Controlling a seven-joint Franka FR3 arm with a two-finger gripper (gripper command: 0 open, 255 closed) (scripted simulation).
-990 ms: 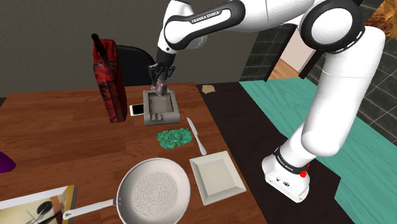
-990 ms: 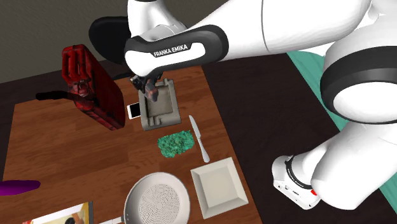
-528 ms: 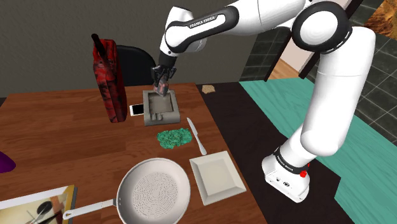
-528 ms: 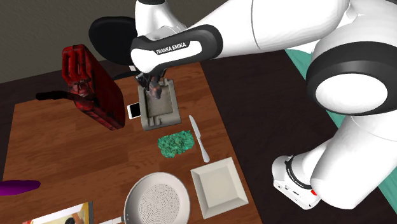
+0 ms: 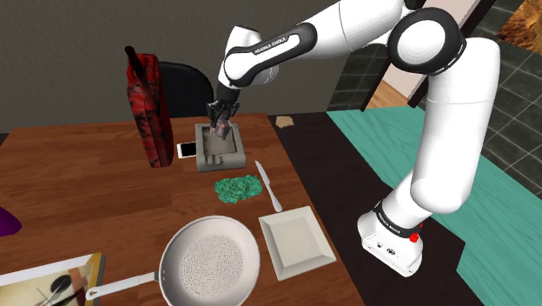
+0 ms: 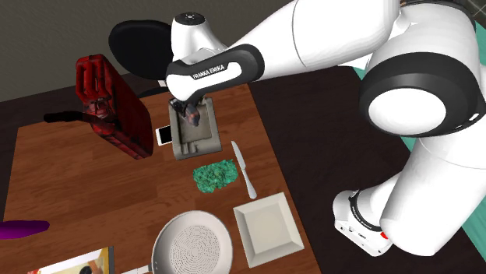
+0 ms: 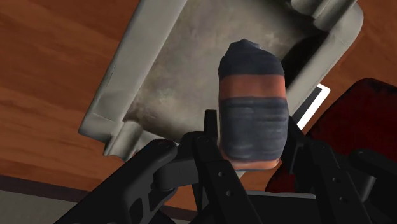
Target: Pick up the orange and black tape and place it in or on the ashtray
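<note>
- Against a second ago: gripper (image 7: 251,137) lower, nearer the ashtray (image 7: 118,89); arm stretched further out.
- Clamped on the orange and black tape (image 7: 251,105), which juts past the fingertips, over the ashtray's basin; contact with the basin floor cannot be told.
- Beside the ashtray: white phone (image 5: 186,150) against one wall, red canister (image 5: 149,109) beyond it.
- Near the ashtray's front rim: green scrap (image 5: 237,187) and knife (image 5: 269,185).
- Opposite the phone: bare table (image 5: 261,148) from the ashtray's wall to the edge.

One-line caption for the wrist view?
Black fingers clasp the dark orange-banded tape roll over the square grey ashtray.
</note>
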